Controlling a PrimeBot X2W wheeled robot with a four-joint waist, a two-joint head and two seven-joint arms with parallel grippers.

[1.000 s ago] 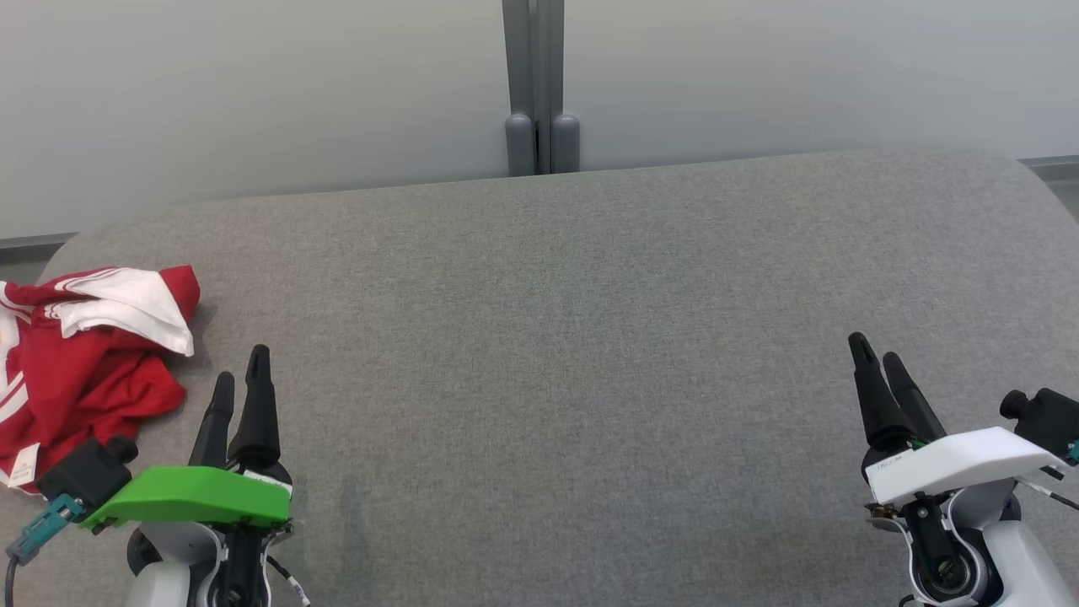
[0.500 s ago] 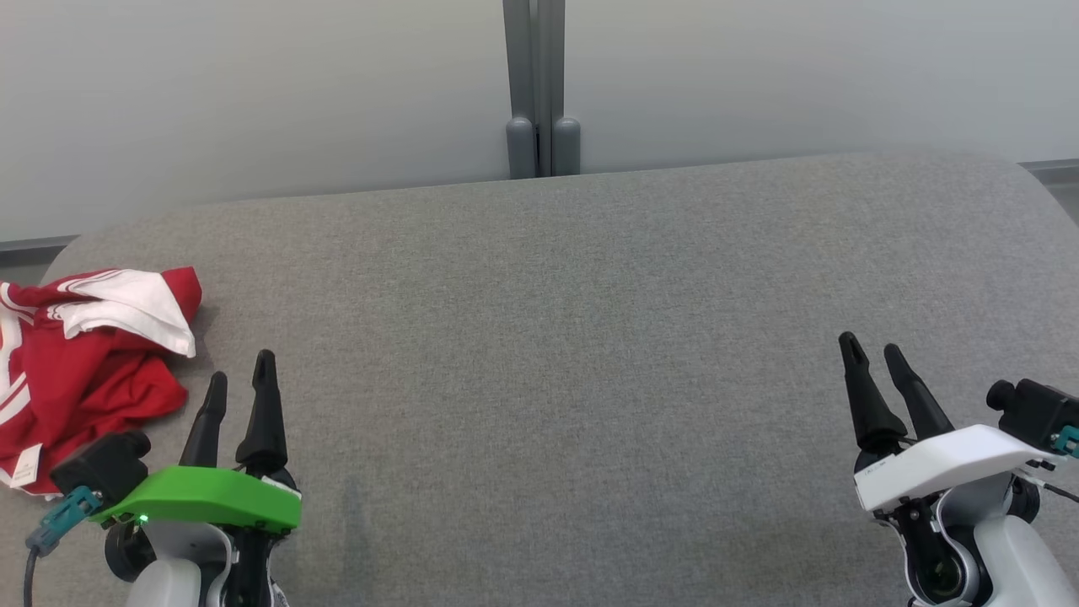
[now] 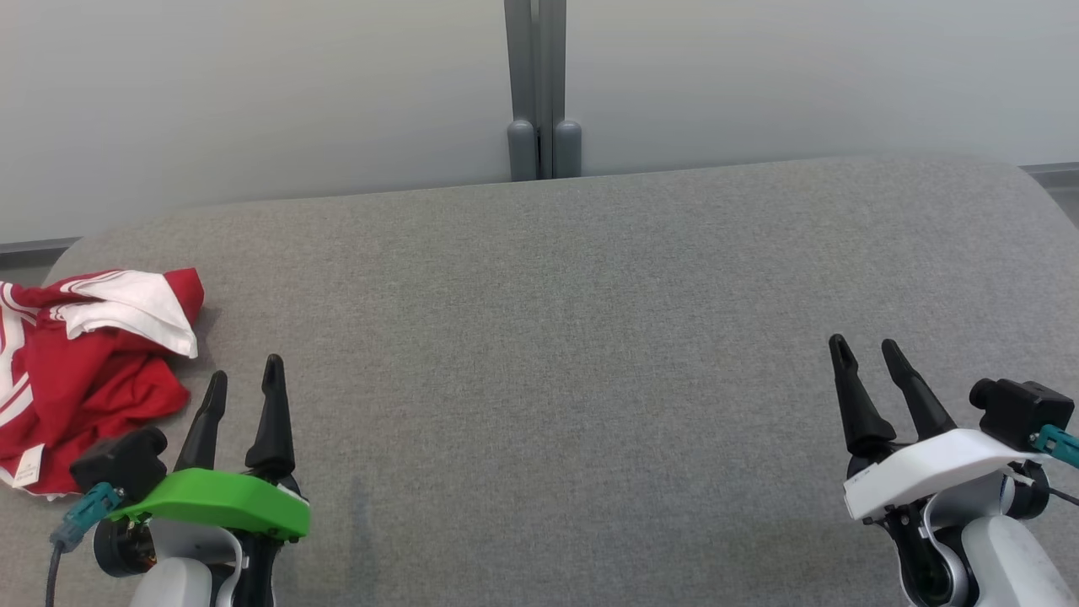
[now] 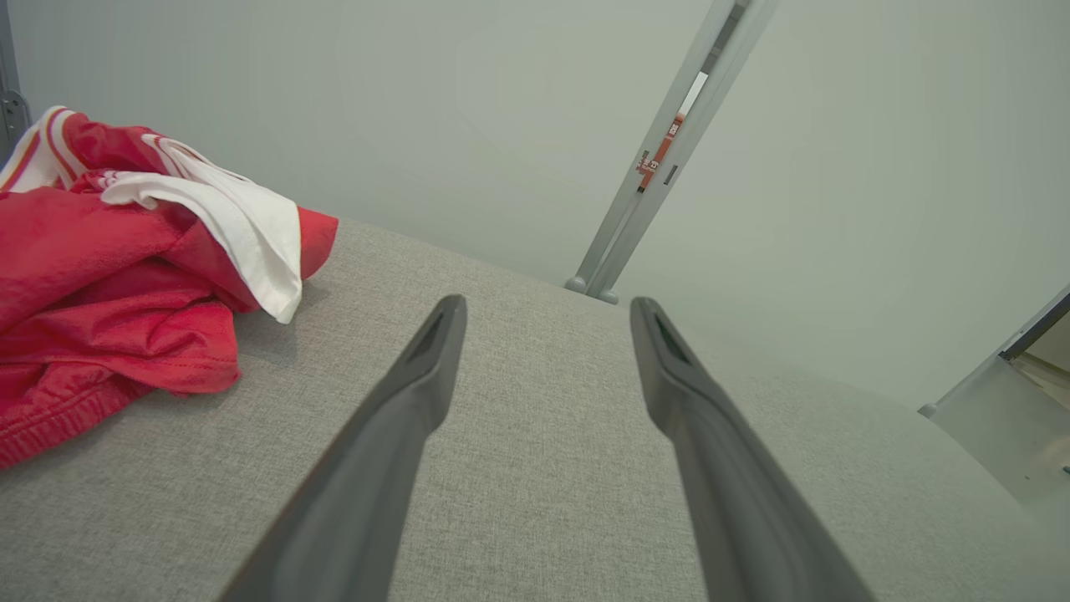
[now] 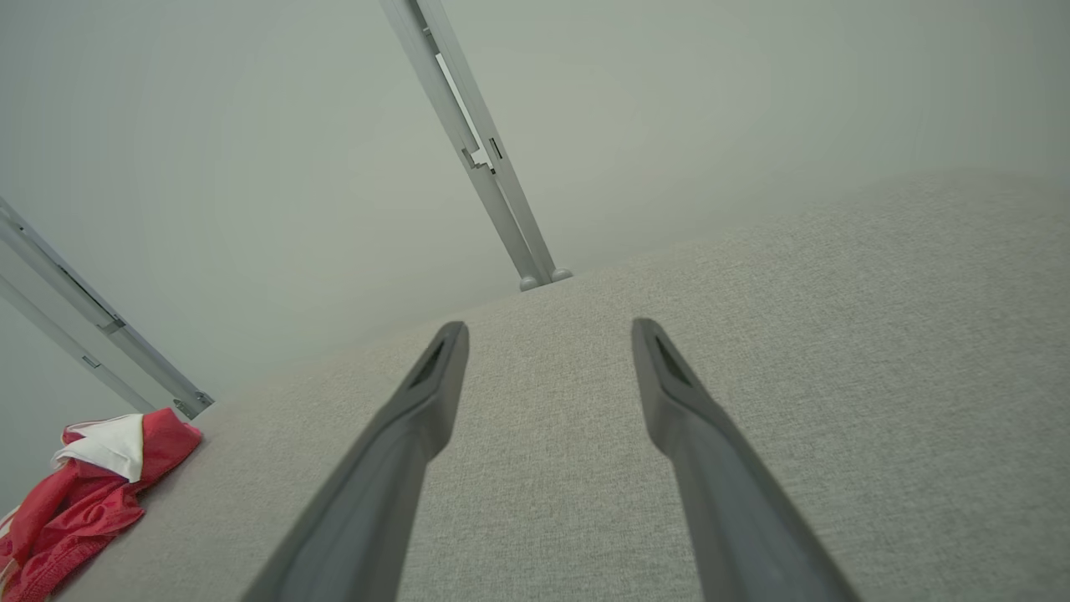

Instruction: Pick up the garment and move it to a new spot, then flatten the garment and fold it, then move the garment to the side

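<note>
Looking at the left claw (image 3: 245, 369): red garment (image 3: 84, 371) sits bunched on the bench (image 3: 548, 337) just to its left, right claw (image 3: 863, 344) well off to its right. Both claws spread apart, empty, so left's nearer.

No text can be read anywhere. A small white tag (image 3: 26, 466) is seen at the edge of the red garment (image 3: 84, 384), its print too small to be made out. A red label (image 4: 663, 150) is carried on the grey post (image 4: 625, 226), likewise illegible.
</note>
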